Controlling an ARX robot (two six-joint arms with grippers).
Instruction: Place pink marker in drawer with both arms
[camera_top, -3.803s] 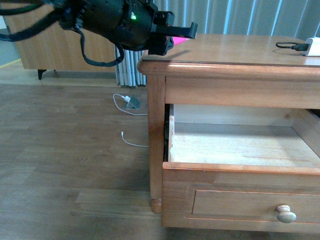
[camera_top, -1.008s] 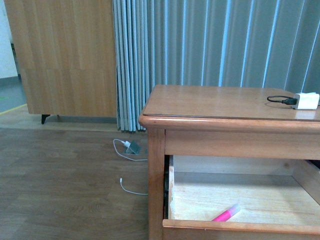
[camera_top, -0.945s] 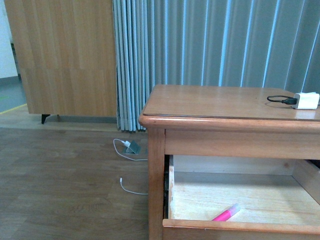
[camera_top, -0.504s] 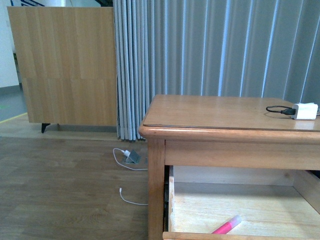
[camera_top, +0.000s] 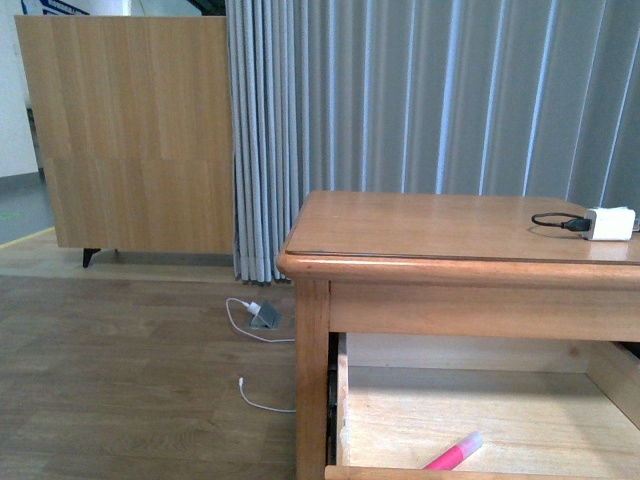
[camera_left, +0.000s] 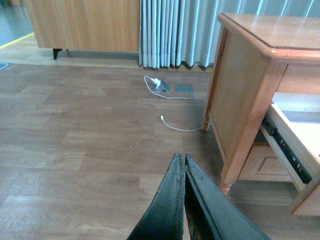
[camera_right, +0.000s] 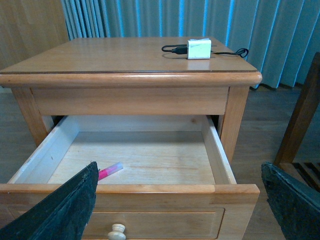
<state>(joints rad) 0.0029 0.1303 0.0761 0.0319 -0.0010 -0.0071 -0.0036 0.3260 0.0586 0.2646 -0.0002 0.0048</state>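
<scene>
The pink marker (camera_top: 452, 452) lies on the bare-wood floor of the open drawer (camera_top: 400, 410), near its front, whitish cap pointing inward. The right wrist view shows the marker (camera_right: 110, 170) too, partly behind one black finger, inside the pulled-out drawer (camera_right: 150, 189) with its pale knob below. My right gripper (camera_right: 182, 200) is open wide in front of the drawer's front panel, holding nothing. My left gripper (camera_left: 181, 161) is shut and empty, hanging over the wooden floor beside the cabinet's left leg. Neither arm appears in the front view.
The wooden cabinet top (camera_top: 440, 225) carries a white charger with a black cable (camera_top: 608, 222). White cables and a plug (camera_top: 258, 318) lie on the floor to the cabinet's left. A grey curtain and a wooden panel stand behind. A dark chair frame (camera_right: 300, 125) stands by the drawer.
The left arm held the marker above the cabinet's corner; it has since left the front view and the marker lies in the drawer. The front camera has tilted up slightly.
</scene>
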